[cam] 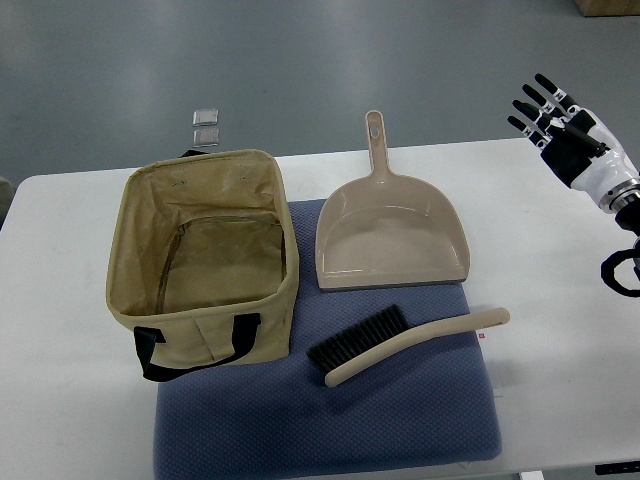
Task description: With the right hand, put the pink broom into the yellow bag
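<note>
White table: broom (405,343) lies well apart from the right robot hand (553,115), fingers spread, empty.

Light: bright, even, seemingly from overhead.
Shadows: soft and short, inside the bag (205,255) and under the brush (400,343).
Glare: mild on the tabletop (560,250) toward 3 o'clock.
Focus: sharp throughout.

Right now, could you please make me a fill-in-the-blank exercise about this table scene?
1. The broom lies on the blue ___.
2. The dustpan lies with its handle pointing ___ from the robot.
3. The yellow bag stands to the ___ of the dustpan in the picture.
4. The right hand holds ___.

Missing words: mat; away; left; nothing
</note>
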`<state>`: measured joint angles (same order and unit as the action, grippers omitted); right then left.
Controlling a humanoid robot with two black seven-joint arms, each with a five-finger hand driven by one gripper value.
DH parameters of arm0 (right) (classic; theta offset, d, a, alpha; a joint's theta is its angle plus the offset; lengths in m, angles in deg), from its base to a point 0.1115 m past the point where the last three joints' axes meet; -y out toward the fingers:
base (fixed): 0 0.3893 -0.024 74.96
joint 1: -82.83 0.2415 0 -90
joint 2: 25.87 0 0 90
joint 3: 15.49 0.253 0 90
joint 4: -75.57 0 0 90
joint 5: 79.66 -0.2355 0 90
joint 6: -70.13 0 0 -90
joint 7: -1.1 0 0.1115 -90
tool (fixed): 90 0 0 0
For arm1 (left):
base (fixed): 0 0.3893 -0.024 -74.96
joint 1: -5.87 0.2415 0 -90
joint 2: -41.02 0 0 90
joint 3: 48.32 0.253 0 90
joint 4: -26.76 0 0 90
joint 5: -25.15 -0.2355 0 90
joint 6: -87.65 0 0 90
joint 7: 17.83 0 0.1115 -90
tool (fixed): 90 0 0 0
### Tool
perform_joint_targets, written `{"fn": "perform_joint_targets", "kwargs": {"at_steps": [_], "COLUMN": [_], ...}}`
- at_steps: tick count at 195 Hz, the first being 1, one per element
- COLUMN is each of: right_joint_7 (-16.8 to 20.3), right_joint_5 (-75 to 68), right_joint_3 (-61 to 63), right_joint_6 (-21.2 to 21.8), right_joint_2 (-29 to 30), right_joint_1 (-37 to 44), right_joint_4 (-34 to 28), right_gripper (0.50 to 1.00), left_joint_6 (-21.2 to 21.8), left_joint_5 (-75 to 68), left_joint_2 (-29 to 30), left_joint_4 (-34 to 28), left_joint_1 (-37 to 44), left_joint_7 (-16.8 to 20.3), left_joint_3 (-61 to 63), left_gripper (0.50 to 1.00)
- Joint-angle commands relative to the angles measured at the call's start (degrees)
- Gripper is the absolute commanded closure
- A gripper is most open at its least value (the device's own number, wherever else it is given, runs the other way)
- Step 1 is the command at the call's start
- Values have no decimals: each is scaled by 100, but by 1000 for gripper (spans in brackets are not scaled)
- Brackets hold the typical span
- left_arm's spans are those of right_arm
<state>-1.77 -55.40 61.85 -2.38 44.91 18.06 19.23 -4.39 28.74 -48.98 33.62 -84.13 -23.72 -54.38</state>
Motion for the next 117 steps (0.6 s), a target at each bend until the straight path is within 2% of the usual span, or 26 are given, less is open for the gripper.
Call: {"fn": "perform_joint_targets", "kwargs": {"at_steps": [1,117], "right_joint_7": [5,5], "right_joint_5": [0,0], "right_joint_3": [0,-9], "right_joint_6": [0,9], "right_joint_2": [-2,-2], "right_joint_1": [8,35], "right_joint_4": [1,-8], "right_gripper": [570,570], "left_joint_6": [-7,2], "left_joint_5": [1,-7], "left_joint_2": [0,0], "left_joint_4": [0,0], "left_joint_1": [0,0], "left_joint_7": [0,0], "left_joint_3": [0,0], "left_gripper": [500,500]}}
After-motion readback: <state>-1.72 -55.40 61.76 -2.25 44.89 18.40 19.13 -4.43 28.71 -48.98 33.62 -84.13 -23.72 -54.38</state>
